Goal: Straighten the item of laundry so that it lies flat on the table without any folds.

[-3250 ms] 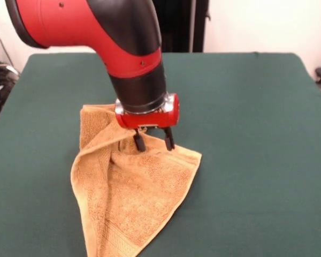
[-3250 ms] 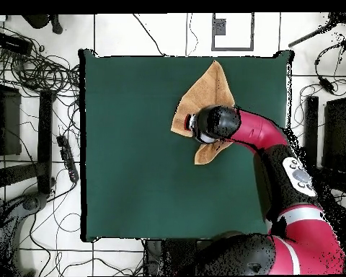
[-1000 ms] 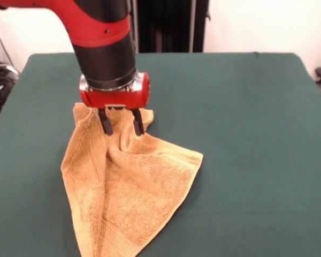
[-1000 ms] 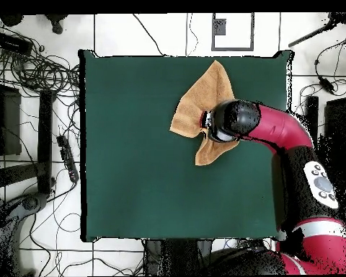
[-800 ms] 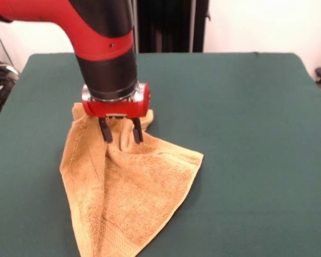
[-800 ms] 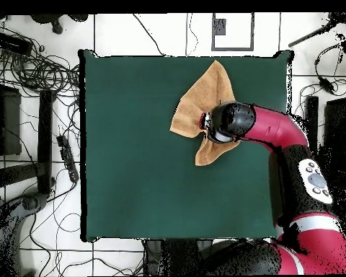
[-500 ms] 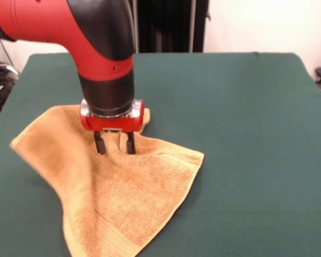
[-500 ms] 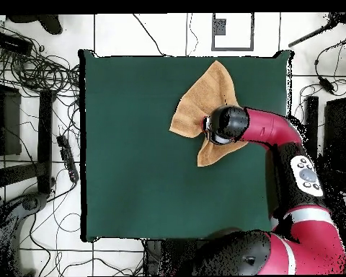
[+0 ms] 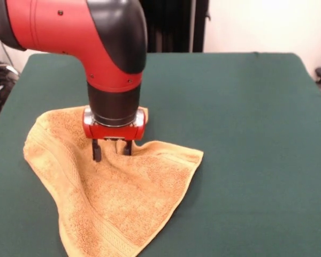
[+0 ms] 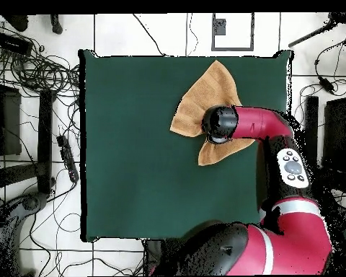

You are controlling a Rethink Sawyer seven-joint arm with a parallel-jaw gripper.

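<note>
I have the gripper (image 9: 112, 152) low over the towel (image 9: 117, 198), which lies at the lower left of the front frame on the green counter (image 9: 246, 134), mostly spread but bunched under the wrist. The fingers stand apart, tips at the cloth, gripping nothing. I judge it best to pinch that bunched ridge and draw it outward slowly.

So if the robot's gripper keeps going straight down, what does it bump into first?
The towel. The gripper points straight down with its fingers spread just above or touching it; the table lies underneath.
</note>
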